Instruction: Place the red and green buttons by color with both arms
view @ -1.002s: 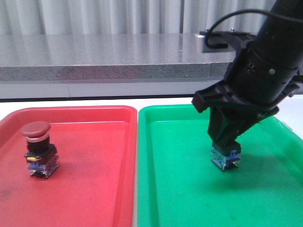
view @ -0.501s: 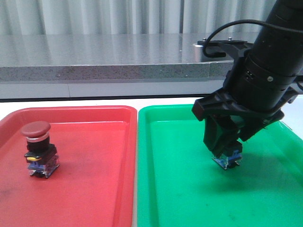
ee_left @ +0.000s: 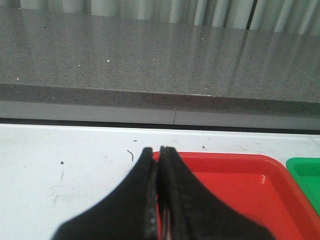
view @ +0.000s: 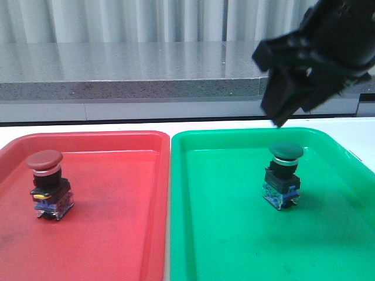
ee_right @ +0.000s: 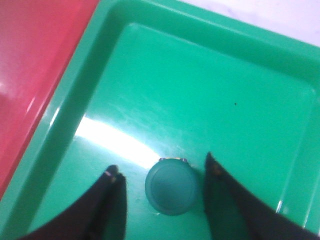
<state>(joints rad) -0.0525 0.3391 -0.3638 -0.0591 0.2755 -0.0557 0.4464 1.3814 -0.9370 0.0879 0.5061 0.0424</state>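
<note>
The green button point(view: 284, 174) stands upright on the green tray point(view: 234, 234), free of any grip. Its cap also shows in the right wrist view point(ee_right: 169, 186). My right gripper point(view: 281, 114) hangs open above the button, clear of it; in the right wrist view the right gripper point(ee_right: 162, 167) has one finger on each side of the cap. The red button point(view: 48, 184) stands upright at the left of the red tray point(view: 117, 234). My left gripper point(ee_left: 156, 150) is shut and empty, over the near corner of the red tray point(ee_left: 235, 185); it is out of the front view.
The two trays lie side by side on a white table point(ee_left: 65, 160). A grey stone ledge point(view: 129, 67) runs along the back, with a wall behind it. The green tray's corner point(ee_left: 305, 175) shows in the left wrist view.
My right gripper has opened, let go of the green button and risen clear of it. The button now stands alone on the green tray. The red button has not moved.
</note>
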